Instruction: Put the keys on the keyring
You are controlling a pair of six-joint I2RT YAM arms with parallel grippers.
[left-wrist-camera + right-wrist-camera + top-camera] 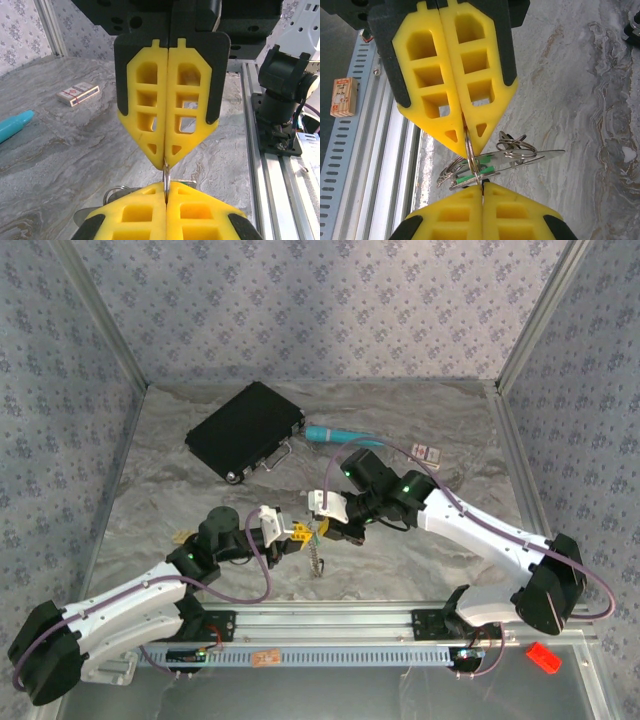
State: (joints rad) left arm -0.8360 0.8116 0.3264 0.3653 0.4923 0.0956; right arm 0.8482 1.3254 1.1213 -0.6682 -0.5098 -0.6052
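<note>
Pinching the keyring (469, 148) from opposite sides, left fingers (135, 215) and right fingers (455, 216) meet tip to tip over the tabletop (580, 100), keys (481, 170) bunched alongside.

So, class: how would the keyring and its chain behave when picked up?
The keyring is thin metal wire, so probably stiff and light. Its chain of small links trails loosely, so likely floppy and swingy. Smooth metal might slip.
</note>
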